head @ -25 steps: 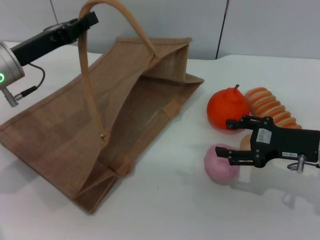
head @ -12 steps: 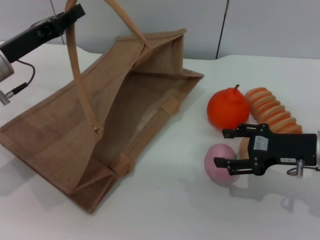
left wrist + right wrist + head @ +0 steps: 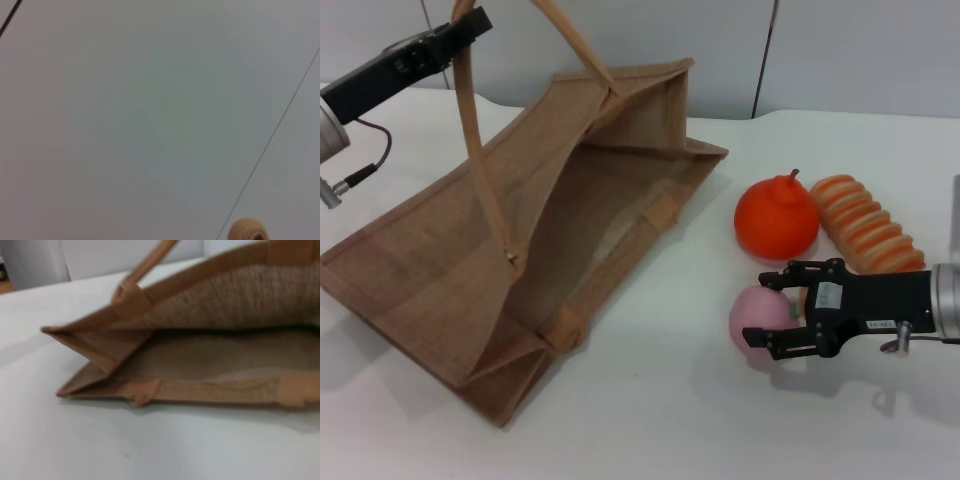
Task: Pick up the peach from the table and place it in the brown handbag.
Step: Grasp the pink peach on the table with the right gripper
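Observation:
The pink peach [image 3: 756, 316] lies on the white table, in front of the orange fruit. My right gripper [image 3: 760, 314] reaches in from the right with its jaws open, one finger on each side of the peach, which still rests on the table. The brown handbag [image 3: 550, 240] lies on its side at the left with its mouth open toward the right. My left gripper [image 3: 463, 28] is at the top left, shut on one handle [image 3: 480, 170] and holding it up. The right wrist view shows the bag's open mouth [image 3: 210, 360]. The left wrist view shows a bit of handle [image 3: 247, 231].
An orange fruit with a stem [image 3: 776, 218] and a striped orange loaf-like item [image 3: 865, 226] lie just behind the peach. The table [image 3: 650, 420] is bare between the peach and the bag's mouth. A grey wall stands behind.
My right gripper has moved down and left, from beside the peach to straddling it. My left gripper still holds the handle up, and the bag's mouth is still open.

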Available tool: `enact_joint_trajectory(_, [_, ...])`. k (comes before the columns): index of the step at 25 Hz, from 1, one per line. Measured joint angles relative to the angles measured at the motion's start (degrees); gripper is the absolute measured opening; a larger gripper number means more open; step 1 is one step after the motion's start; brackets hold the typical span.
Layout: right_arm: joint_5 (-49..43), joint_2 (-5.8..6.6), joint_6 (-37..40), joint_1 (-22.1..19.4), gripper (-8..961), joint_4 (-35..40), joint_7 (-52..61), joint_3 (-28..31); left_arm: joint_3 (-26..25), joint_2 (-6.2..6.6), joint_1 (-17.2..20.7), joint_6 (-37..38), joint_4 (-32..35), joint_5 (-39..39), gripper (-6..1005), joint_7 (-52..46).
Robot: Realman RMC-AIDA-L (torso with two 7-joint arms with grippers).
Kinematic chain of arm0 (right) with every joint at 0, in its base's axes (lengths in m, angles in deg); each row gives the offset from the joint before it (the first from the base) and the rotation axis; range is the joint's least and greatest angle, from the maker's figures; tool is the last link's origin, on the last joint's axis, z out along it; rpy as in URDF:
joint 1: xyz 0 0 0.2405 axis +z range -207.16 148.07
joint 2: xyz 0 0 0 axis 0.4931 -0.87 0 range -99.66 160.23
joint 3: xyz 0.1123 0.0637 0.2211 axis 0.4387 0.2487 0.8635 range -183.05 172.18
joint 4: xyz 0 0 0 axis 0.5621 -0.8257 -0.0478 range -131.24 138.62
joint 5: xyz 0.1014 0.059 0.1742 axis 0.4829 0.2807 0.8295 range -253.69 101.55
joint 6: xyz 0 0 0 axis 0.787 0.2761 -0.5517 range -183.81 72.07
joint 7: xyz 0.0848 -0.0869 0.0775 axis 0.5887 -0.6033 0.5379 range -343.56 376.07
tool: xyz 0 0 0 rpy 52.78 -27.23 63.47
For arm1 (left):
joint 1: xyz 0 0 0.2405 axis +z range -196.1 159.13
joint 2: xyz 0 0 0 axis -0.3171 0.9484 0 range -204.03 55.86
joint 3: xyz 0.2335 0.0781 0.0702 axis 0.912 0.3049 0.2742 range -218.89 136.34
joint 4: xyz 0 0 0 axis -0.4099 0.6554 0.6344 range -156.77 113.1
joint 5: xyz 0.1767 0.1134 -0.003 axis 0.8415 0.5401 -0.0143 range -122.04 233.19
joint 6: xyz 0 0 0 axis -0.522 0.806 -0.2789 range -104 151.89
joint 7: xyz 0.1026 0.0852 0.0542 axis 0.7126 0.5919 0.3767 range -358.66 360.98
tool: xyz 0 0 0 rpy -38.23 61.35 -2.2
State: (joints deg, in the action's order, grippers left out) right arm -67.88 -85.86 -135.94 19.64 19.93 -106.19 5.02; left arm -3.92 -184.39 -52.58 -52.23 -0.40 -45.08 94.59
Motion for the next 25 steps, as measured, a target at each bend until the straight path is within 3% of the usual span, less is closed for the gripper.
enact_joint_trajectory(25, [-0.45, -0.04, 2.82, -0.19, 798, -0.68, 1.91, -2.81, -0.09, 0.59, 0.06, 0.00, -1.56, -0.07, 117, 0.03])
